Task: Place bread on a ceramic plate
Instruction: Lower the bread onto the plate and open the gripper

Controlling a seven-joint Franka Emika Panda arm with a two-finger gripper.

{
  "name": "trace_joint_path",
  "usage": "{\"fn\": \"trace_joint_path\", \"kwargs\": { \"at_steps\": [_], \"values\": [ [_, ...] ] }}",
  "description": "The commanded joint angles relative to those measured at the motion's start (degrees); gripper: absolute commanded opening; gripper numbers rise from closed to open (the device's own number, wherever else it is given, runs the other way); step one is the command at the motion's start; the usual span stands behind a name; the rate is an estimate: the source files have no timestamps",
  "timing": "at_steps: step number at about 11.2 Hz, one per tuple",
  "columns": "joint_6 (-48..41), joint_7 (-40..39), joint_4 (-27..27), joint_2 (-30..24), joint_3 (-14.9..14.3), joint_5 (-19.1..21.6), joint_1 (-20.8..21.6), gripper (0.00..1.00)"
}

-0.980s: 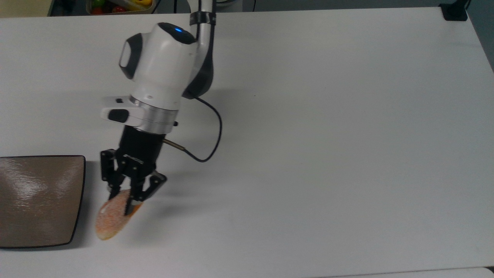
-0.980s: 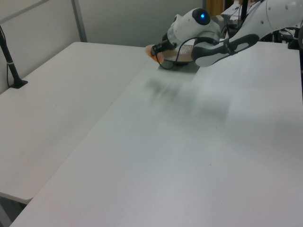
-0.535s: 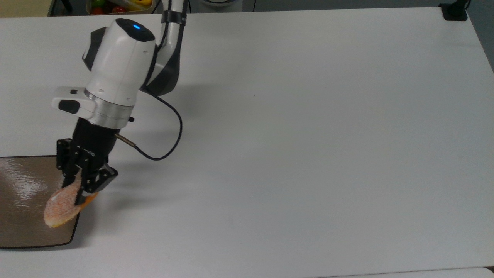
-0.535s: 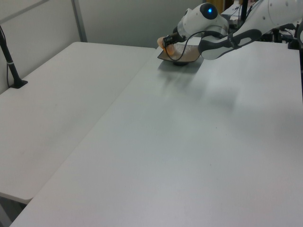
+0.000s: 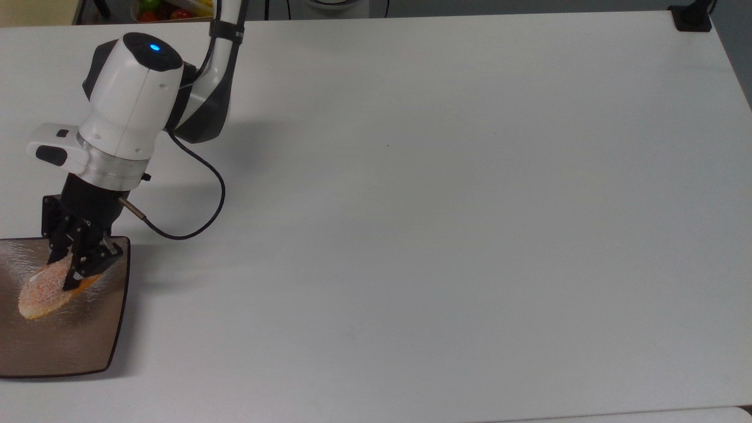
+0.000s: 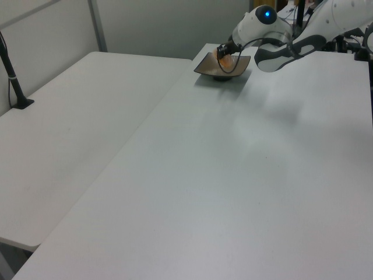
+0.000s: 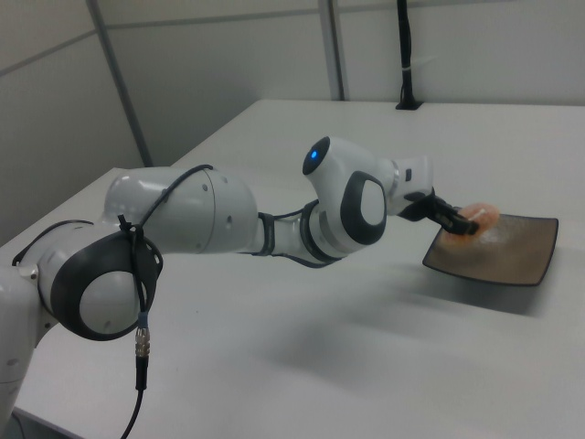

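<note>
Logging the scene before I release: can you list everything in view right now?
bread: one, orange-brown with pale speckled crust, held over the ceramic plate
ceramic plate: one, glossy brown, square, at the top view's left edge of the table
table: one, white, under everything
bin of colourful items: one, beyond the table's far edge in the top view
black clamp mount: one, the top view's upper right corner
cable: one, black, looping from the wrist
gripper: one, black, shut on the bread
arm: one, white and grey
</note>
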Motion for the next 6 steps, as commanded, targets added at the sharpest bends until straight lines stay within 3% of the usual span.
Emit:
{"fn": "trace_joint_path", "kwargs": {
  "at_steps": [1, 3, 4, 6],
  "values": [
    [1.8, -0.71, -1.62, 0.03, -0.68, -0.94, -0.71, 0.42],
    [1.71, -0.97, -2.15, 0.12, -0.68, -0.85, -0.89, 0.6],
    [1.71, -1.32, -2.33, 0.12, -0.68, -0.85, -0.8, 0.74],
    [1.54, -1.32, -2.42, 0.2, -0.77, -1.2, -0.19, 0.9]
  ]
}}
